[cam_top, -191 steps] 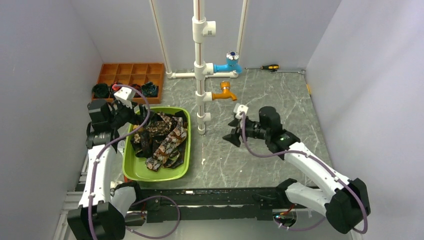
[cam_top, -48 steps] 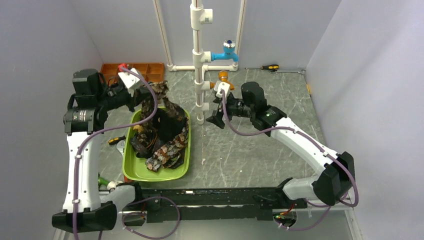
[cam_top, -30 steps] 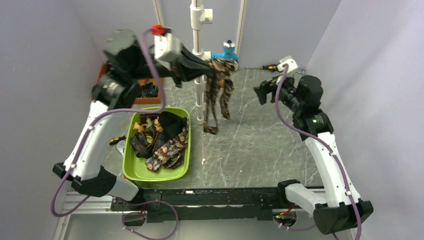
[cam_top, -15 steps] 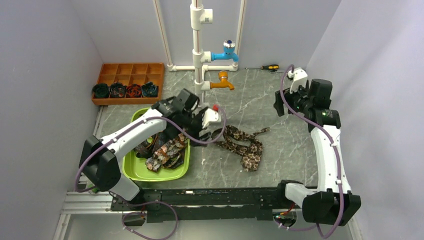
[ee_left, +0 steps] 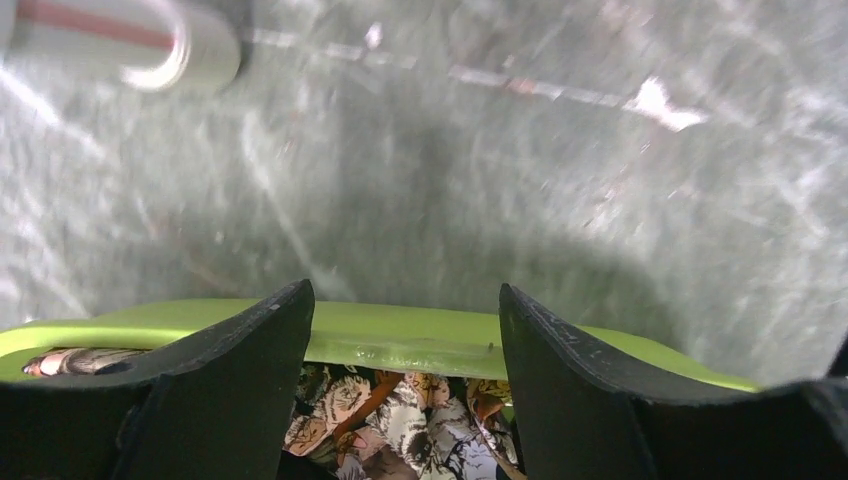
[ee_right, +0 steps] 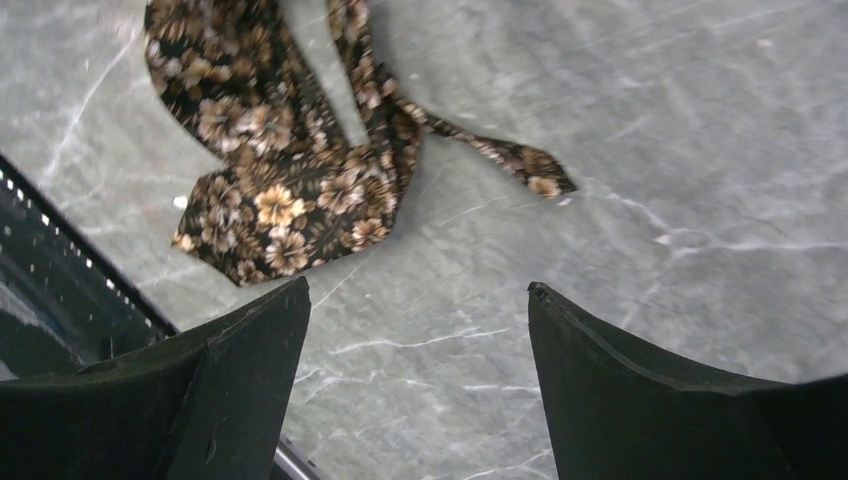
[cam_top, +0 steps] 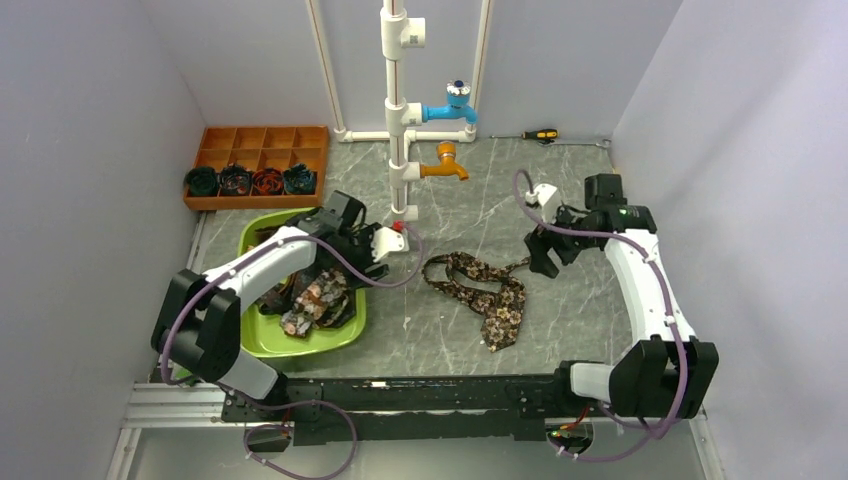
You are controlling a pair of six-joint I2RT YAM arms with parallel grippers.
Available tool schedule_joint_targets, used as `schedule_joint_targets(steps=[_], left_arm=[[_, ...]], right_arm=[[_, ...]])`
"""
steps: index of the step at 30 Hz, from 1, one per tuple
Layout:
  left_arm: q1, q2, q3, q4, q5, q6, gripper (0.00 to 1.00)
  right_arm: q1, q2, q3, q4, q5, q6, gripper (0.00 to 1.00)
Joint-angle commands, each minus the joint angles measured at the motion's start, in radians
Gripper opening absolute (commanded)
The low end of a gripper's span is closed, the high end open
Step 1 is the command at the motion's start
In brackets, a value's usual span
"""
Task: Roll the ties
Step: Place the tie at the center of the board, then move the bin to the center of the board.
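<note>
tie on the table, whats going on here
One loose tie lies crumpled on the table, held by neither arm. The left gripper hangs open over the green tray edge, where more ties are piled. The right gripper hangs open beside the loose tie. Four rolled ties sit in the orange organizer at the back left.

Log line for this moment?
loose tie: flat on table | left gripper: open, at tray rim | right gripper: open, near tie
</note>
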Motion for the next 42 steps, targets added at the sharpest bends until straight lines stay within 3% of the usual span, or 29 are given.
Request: schedule_joint_targets(steps=[1,5,8,14,17,21,24,30,34,38,42], left_arm=[[0.121,-0.049,-0.111,-0.087,-0.149,0.144,0.72],[0.229,-0.094,-0.164,-0.086,-0.173,0.230,0.73],[0.268,-0.140,-0.139,-0.114,-0.073,0.246,0.79],[0.260,-0.233,-0.074,-0.095,0.191,0.194,0.87],[0.246,-0.267,-0.081,-0.048,0.281,0.172,0.88],[0.183,-0.299,-0.116,0.019,0.294,0.161,0.90],[0.137,-0.297,-0.119,0.035,0.280,0.142,0.90],[0.121,-0.328,-0.150,0.059,0.300,0.127,0.90],[0.092,-0.359,-0.195,0.060,0.306,0.165,0.89],[-0.020,-0.351,-0.241,0.083,0.267,0.211,0.86],[-0.132,-0.287,-0.246,0.204,0.211,0.195,0.81]], right_arm=[[0.051,-0.002,-0.073,-0.042,0.019,-0.111,0.80],[0.122,0.008,-0.142,-0.023,0.027,-0.110,0.75],[0.152,0.022,-0.201,0.036,0.032,-0.090,0.75],[0.189,0.072,-0.223,0.278,0.073,0.069,0.75],[0.227,0.083,-0.236,0.400,0.101,0.067,0.78],[0.279,0.136,-0.253,0.462,0.107,-0.032,0.84],[0.316,0.218,-0.230,0.456,0.133,-0.092,0.83],[0.324,0.357,-0.210,0.470,0.193,-0.178,0.66],[0.332,0.341,-0.170,0.386,0.145,-0.247,0.32],[0.336,0.243,-0.130,0.353,0.096,-0.244,0.00],[0.300,0.164,-0.142,0.352,0.211,-0.278,0.00]])
